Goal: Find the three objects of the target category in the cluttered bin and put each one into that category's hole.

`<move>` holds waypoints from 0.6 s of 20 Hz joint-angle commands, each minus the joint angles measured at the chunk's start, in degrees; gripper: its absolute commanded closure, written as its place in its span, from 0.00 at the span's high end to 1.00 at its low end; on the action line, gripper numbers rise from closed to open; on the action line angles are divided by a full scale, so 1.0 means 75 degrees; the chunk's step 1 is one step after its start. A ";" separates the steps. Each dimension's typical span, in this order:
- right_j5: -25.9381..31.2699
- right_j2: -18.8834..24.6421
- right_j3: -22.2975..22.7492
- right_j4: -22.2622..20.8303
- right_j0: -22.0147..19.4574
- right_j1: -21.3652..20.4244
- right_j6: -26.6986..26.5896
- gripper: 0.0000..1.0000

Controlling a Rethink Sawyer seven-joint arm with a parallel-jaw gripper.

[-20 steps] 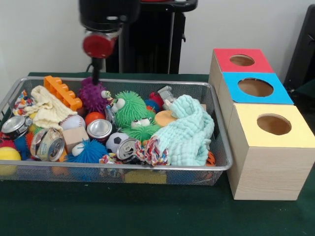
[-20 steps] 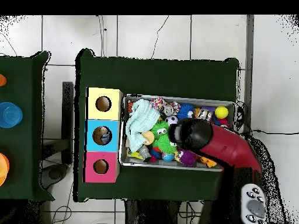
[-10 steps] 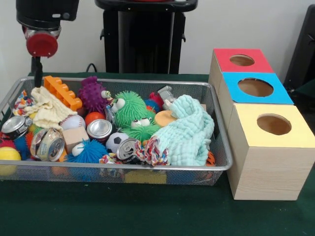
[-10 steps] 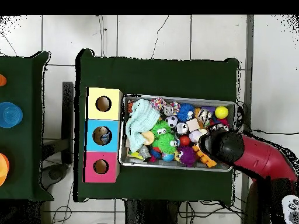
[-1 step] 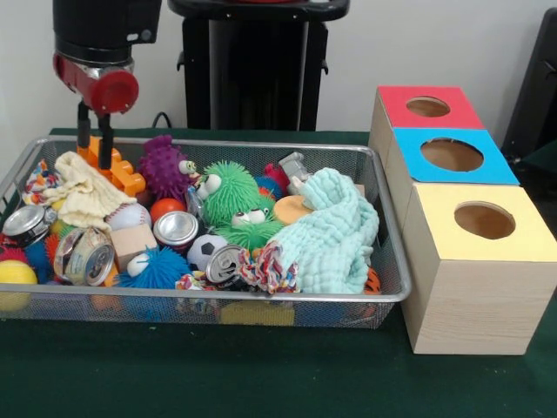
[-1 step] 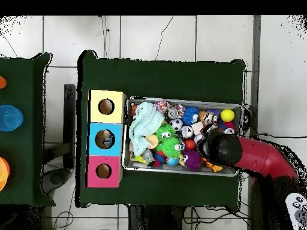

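My gripper [image 5: 94,141] hangs at the bin's back left corner, open, its two black fingers [image 5: 104,146] lowered to the left end of an orange toothed block [image 5: 124,177]; whether they touch it I cannot tell. The wire mesh bin [image 5: 261,299] holds several crushed cans [image 5: 177,229], a purple spiky toy [image 5: 164,165], green spiky toys [image 5: 231,187], a baseball [image 5: 129,215], a soccer ball [image 5: 204,248] and a wooden cube [image 5: 133,241]. In the overhead view the red arm [image 6: 258,160] covers the bin's right end [image 6: 240,108].
Three wooden boxes with round holes stand beside the bin: red-topped [image 5: 428,106], blue-topped [image 5: 452,155], yellow-topped [image 5: 484,221]. A mint cloth [image 5: 335,231] lies heaped at the bin's right end, a pale yellow cloth [image 5: 83,192] at its left. A yellow ball [image 5: 16,274] sits front left.
The arm swung from above the purple toy to above the bin's left part, then came back a little and dropped lower, so the fingers now reach the orange block.
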 commanded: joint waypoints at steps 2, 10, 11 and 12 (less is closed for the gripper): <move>-0.0065 0.1816 0.0891 -0.0635 -0.0569 0.0014 -0.2440 1.00; 0.0392 0.2483 0.0813 -0.0754 -0.1280 0.0187 -0.2716 1.00; 0.0473 0.2577 0.0780 -0.0784 -0.1378 0.0212 -0.2819 1.00; 0.0614 0.2752 0.0748 -0.0815 -0.1554 0.0229 -0.3065 1.00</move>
